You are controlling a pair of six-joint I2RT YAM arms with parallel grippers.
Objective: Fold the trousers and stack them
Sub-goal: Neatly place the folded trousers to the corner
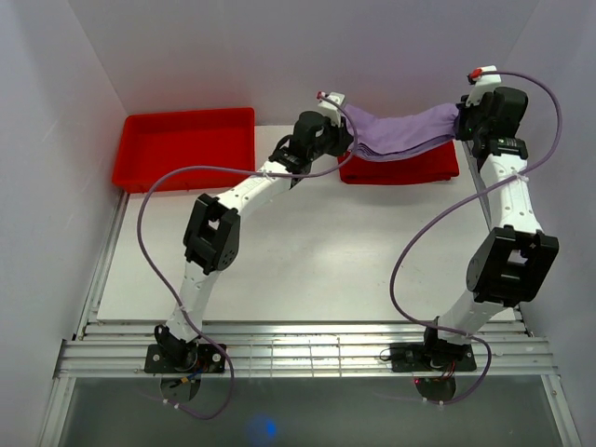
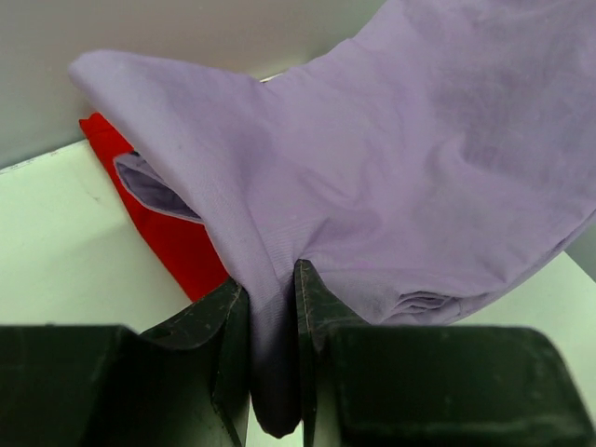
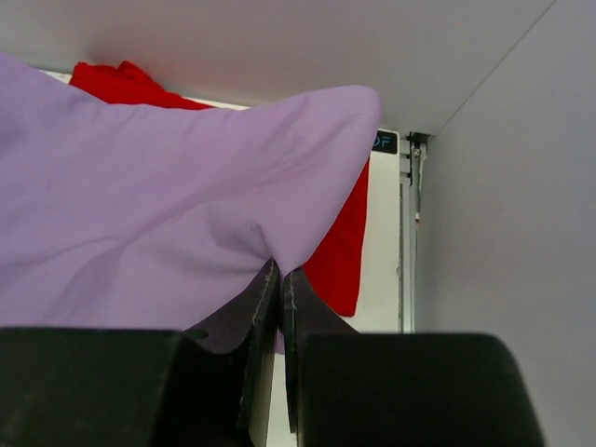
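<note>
The white tabletop (image 1: 326,261) lies beneath my arms, and over its far edge the lilac trousers (image 1: 405,133) hang in a sagging band between them, above the folded red cloth (image 1: 410,169) on the right, well apart from a red tray (image 1: 186,144) at far left. My left jaws pinch one end of the cloth, narrow; my right jaws clamp the other end, almost closed.

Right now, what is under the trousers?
A red item on the table, directly below the hanging trousers. Only its near edge shows; its middle is covered, so whatever lies there is hidden.
</note>
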